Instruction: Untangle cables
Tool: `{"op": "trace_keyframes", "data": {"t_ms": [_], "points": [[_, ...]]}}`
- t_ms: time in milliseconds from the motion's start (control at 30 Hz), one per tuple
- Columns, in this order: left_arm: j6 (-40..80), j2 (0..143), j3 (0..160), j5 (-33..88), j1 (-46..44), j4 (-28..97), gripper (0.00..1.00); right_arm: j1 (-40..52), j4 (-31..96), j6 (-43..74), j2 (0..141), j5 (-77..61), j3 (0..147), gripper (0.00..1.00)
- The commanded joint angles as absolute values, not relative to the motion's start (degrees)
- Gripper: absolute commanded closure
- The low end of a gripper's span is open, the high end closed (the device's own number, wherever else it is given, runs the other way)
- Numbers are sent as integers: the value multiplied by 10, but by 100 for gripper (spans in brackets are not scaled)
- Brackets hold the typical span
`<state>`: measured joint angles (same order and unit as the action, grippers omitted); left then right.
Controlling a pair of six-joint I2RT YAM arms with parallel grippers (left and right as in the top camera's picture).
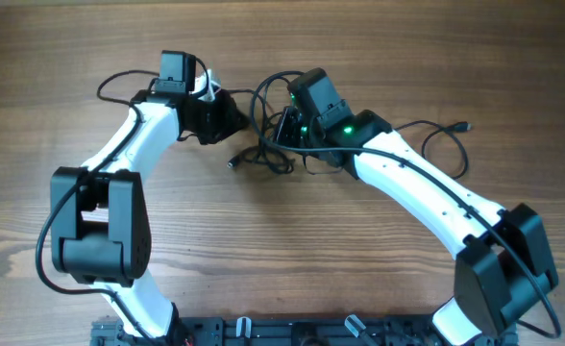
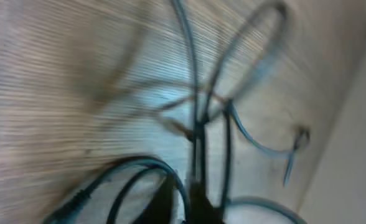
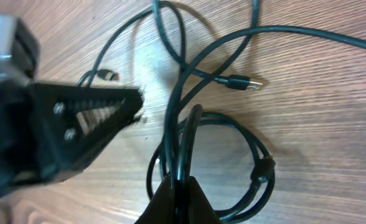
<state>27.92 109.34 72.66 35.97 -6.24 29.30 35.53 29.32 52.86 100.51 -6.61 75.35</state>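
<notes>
Tangled cables [image 1: 261, 156] at upper centre of the bench [image 1: 282, 259].
Light, limp, snag-prone; only right hand [image 3: 180, 194] clamped on strands; best taken near a plug end [image 3: 242, 82].

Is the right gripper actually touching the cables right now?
Touching. The right wrist view shows the right gripper shut on the cables, with strands pinched between its fingertips at the bottom of the picture.
</notes>
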Motion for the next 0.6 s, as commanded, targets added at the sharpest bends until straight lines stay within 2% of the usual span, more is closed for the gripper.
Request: {"op": "trace_keyframes", "data": {"t_ms": [0,300,567], "points": [[186,1096,733,439,-49,291,96,340,291,515,1019,-34,755,96],[53,1096,733,619,-50,291,96,303,295,506,1019,-90,755,96],[47,1096,733,633,-64,291,96,300,295,495,1019,-81,755,96]]}}
